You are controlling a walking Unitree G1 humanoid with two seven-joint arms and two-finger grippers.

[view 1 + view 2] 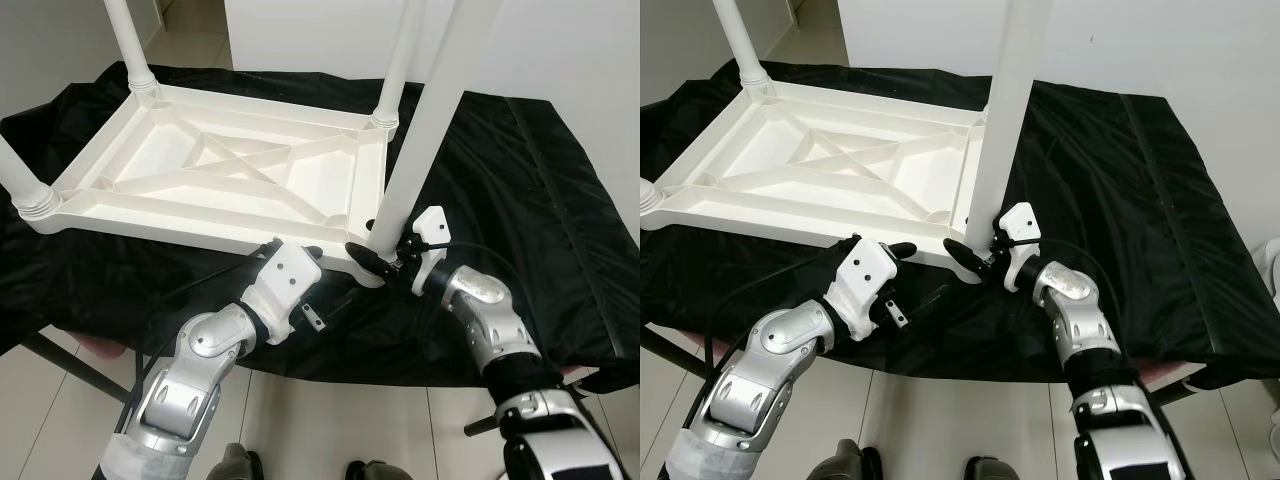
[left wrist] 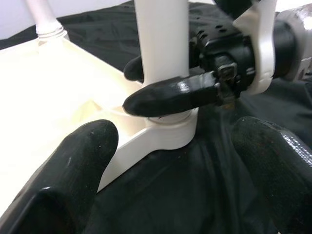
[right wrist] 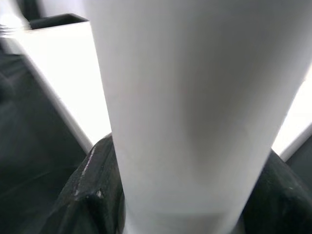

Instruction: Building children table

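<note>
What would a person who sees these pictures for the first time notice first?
A white plastic children's table lies upside down on a black cloth, with its legs pointing up. At its near right corner, the right gripper is shut on the white round leg, while the left gripper, open, waits beside it.

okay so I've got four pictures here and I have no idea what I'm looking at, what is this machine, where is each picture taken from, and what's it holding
This is a humanoid robot with two silver arms, each ending in an end effector of two long black fingers. The two wide pictures come from cameras on its head, looking down. The two close-ups come from cameras on its wrists.

On a black cloth lies a white plastic children's table, upside down, with legs pointing up. The right end effector grips the near-right leg close to its corner socket, one finger on each side, as the right wrist close-up shows. The left end effector is open and empty, held just short of that same corner.
</note>
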